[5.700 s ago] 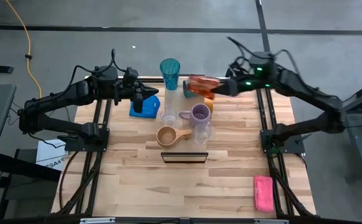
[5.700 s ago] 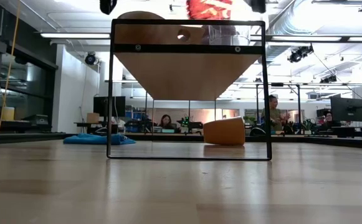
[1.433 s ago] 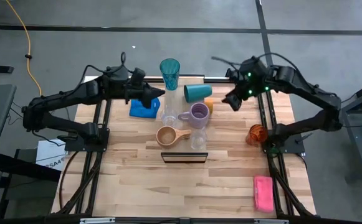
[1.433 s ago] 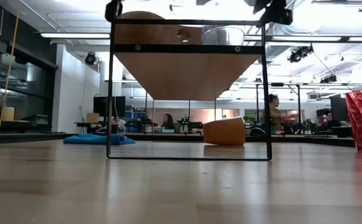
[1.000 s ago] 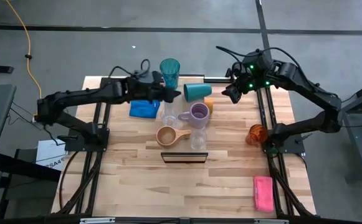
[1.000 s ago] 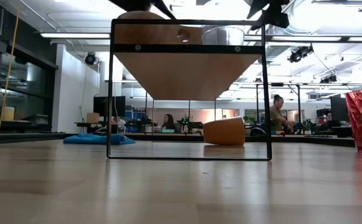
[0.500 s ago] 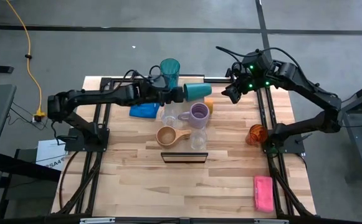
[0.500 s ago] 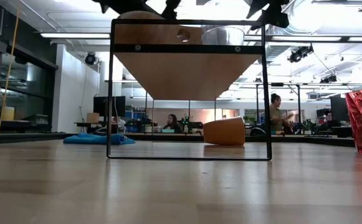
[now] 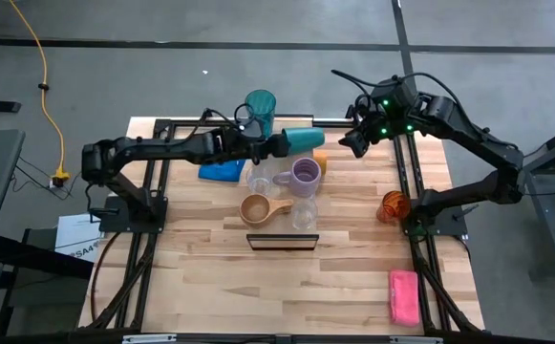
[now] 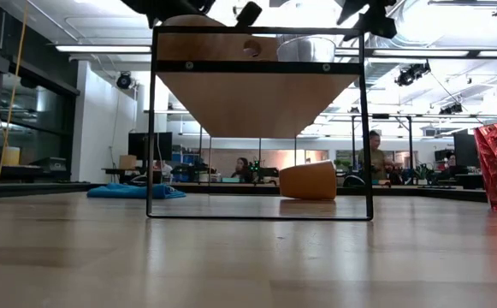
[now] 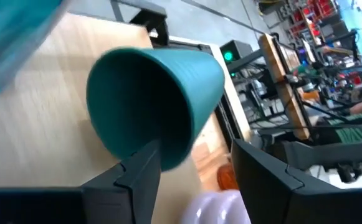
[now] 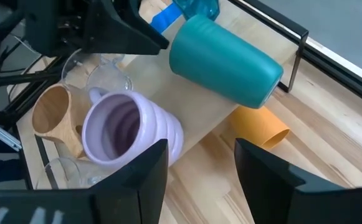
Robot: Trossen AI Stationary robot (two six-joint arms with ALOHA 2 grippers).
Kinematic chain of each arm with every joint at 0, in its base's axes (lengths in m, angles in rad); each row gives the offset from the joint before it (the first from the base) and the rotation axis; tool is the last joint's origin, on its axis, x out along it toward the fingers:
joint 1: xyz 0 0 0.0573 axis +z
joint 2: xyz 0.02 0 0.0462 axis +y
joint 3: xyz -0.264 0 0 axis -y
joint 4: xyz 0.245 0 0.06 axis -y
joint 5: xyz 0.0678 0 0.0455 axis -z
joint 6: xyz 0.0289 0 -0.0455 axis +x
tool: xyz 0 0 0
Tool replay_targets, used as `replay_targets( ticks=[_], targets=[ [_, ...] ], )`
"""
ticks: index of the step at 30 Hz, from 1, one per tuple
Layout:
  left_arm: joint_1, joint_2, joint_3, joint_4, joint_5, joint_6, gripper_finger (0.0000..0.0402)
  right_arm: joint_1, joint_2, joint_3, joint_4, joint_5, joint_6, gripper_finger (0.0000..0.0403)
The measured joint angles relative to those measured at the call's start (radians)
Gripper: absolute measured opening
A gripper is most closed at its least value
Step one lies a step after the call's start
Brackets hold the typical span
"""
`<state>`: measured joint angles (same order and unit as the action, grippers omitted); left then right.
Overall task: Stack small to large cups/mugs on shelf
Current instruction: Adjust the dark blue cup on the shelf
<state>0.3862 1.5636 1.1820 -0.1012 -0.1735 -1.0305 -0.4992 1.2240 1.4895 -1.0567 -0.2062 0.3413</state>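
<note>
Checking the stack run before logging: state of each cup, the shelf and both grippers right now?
dark green cup: on its side on the shelf
left gripper: open, at the dark green cup's mouth
right gripper: open, empty
orange cup: on its side on the tabletop
red cup: upright on the tabletop
lavender mug: upright on the shelf
tan mug: upright
teal tumbler: upright

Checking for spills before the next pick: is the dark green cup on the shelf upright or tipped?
Tipped. The dark green cup lies on its side on the shelf, its open mouth facing the left gripper.
</note>
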Motion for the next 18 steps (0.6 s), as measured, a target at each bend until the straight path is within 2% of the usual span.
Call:
replay_targets(
  ticks=[4,10,18],
  targets=[
    [0.001,0.024,0.0,0.007,-0.004,0.0,0.0182,0.0,0.0,0.0,0.021,0.0,0.017,0.0175],
    [0.0,0.047,0.0,0.102,-0.003,0.001,0.0182,0.0,0.0,0.0,0.034,0.0,0.017,0.0175],
    [0.001,0.068,-0.001,0.107,-0.021,0.012,0.0182,0.0,0.0,0.0,0.034,0.0,0.017,0.0175]
  ],
)
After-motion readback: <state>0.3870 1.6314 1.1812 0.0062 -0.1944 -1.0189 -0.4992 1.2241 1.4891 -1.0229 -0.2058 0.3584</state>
